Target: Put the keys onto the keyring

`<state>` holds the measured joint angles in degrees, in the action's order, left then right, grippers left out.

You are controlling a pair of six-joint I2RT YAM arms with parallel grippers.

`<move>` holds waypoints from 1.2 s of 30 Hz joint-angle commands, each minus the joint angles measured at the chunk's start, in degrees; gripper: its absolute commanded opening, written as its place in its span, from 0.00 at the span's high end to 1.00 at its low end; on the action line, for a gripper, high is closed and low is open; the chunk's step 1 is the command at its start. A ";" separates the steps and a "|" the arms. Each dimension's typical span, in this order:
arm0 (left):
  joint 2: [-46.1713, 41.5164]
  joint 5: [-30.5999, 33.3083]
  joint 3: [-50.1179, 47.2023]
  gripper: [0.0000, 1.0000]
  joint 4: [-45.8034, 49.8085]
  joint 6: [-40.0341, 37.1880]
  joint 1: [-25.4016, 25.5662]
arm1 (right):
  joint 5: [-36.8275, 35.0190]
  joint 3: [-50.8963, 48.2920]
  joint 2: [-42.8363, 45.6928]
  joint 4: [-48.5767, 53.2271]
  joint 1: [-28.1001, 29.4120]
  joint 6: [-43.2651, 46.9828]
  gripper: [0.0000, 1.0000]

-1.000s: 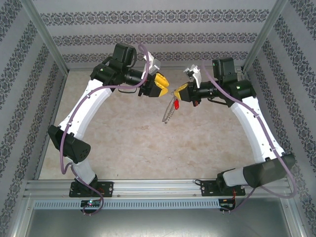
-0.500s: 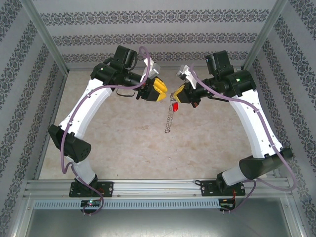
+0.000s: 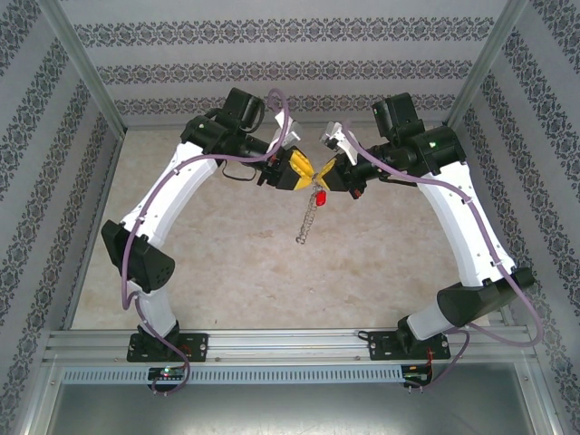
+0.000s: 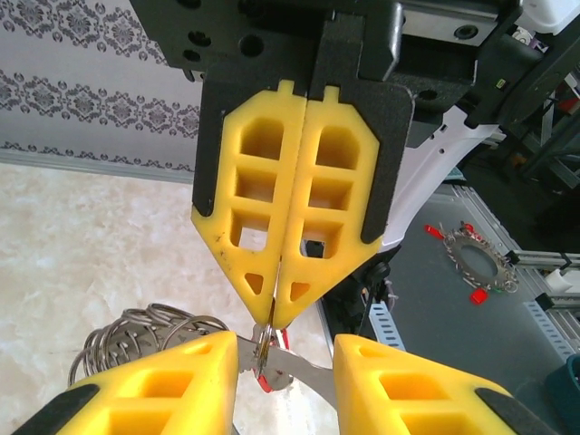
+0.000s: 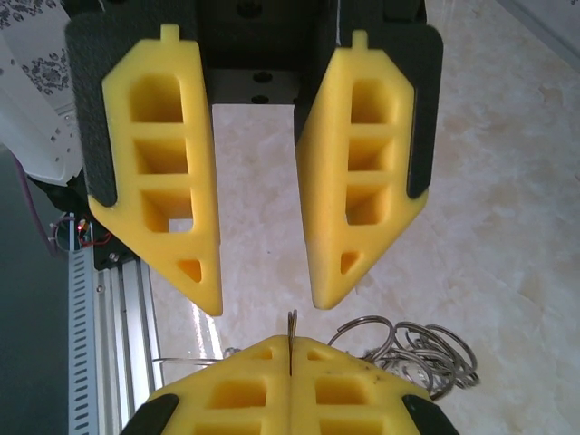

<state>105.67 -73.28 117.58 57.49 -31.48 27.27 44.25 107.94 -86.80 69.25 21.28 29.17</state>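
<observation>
**Heads now tip to tip above the table: approach done, pick-off pending**

Arms: the left arm has swung in toward centre and the right arm has edged in too, so the gap btw the two heads a sec ago is gone. Both hang over the far half of the table.

Left gripper: its tips now meet the other claw's. The jaws are partly open w/ nothing clamped. In its own wrist view the left gripper straddles the metal hanging from the right claw, w/ air on each side. Seen from the right wrist cam, the same jaws stand apart just above the wire.

Right gripper: pads fully together, pinching the thin wire of the keyring. A bit of loop pokes up btw its pads in its own view.

Keyring: dangles clear of the table from that pinch, the small silvery pieces bunched below.

Key: red head just under the right claw's tips, against the wire. Can't tell if it's already threaded on or only held alongside.

Meaning: the ring is presented, so the next step is prob the left closing on key or loop. Risk: the ring hangs free, so a small miss shuts on air or knocks the key off
</observation>
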 commanded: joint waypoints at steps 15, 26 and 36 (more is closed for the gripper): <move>2.00 -2.08 3.18 0.75 2.84 -2.26 2.22 | 0.75 1.28 0.02 -0.43 0.61 1.14 1.00; 2.87 -1.78 3.45 0.94 3.07 -2.64 2.89 | 0.67 0.97 0.33 -1.22 0.62 0.89 1.00; 1.01 -2.02 0.90 1.00 -6.27 3.17 3.04 | 0.75 -14.24 12.03 -23.33 -5.46 -16.77 0.58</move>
<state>107.96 -73.28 119.07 56.38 -30.81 29.17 43.35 99.02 -80.49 59.46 17.89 21.56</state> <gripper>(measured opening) 0.045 0.408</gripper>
